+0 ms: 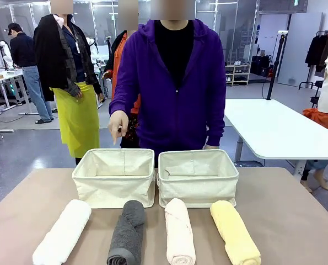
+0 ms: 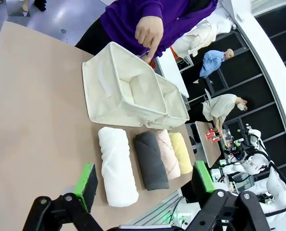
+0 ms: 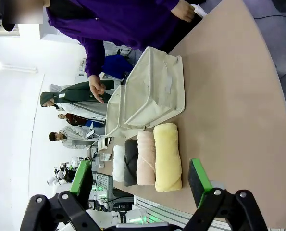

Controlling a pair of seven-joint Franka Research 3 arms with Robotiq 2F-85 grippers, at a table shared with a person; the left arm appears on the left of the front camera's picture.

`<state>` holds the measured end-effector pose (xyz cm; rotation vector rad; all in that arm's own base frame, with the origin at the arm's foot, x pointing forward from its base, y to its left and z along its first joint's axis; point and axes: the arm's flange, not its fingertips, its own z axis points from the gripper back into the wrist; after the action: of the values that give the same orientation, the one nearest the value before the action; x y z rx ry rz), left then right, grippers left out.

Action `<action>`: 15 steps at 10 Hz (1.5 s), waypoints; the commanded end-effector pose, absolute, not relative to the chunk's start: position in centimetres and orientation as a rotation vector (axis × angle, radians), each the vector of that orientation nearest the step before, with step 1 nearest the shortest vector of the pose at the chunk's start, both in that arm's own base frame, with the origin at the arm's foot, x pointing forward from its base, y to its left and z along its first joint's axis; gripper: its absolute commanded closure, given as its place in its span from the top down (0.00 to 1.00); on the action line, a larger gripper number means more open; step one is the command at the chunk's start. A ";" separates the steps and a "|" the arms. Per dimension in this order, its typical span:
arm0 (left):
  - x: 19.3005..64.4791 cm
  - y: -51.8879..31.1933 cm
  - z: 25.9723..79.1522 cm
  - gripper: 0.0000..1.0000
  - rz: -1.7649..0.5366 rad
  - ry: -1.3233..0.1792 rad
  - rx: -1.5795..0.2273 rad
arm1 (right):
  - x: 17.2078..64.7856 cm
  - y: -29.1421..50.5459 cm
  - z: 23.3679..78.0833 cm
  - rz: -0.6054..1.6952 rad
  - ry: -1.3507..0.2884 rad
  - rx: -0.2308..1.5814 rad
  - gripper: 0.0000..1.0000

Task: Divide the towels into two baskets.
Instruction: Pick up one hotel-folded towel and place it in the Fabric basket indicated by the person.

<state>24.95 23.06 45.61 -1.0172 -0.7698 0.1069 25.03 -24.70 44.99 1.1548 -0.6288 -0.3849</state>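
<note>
Your left gripper [image 2: 145,179] and right gripper [image 3: 141,180] gape wide, gripping nothing; towels [image 1: 179,234] lie in row on table [image 1: 296,221] just before baskets [image 1: 115,190] (white towel [image 1: 62,232] has near end cut off by front view's bottom edge).

The right gripper [image 3: 140,182] is holding its jaws wide apart. On the tabletop [image 3: 229,96], the yellow towel [image 3: 167,156], pink towel [image 3: 145,158], dark grey towel [image 3: 130,162] and white towel [image 3: 118,162] are lying side by side. The left basket and right basket are sitting just behind them. A person's hand [image 3: 96,89] is pointing toward the left basket
</note>
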 end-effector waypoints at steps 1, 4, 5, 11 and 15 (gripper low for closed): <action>24.9 23.2 45.7 1.00 0.096 -0.787 -1.034 | 25.0 -24.9 45.2 -0.381 -0.642 1.163 1.00; 24.9 23.2 45.7 1.00 0.096 -0.787 -1.034 | 25.0 -24.9 45.2 -0.381 -0.642 1.163 1.00; 24.9 23.2 45.7 1.00 0.096 -0.787 -1.034 | 25.0 -24.9 45.2 -0.381 -0.642 1.163 1.00; 24.9 23.2 45.7 1.00 0.096 -0.787 -1.034 | 25.0 -24.9 45.2 -0.381 -0.642 1.163 1.00; 26.2 17.8 47.7 1.00 -0.019 -0.638 -0.989 | 25.0 -24.9 45.2 -0.381 -0.642 1.163 1.00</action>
<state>26.65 19.67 47.20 -0.9992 -0.7041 0.0101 25.04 -24.72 44.97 1.1546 -0.6268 -0.3874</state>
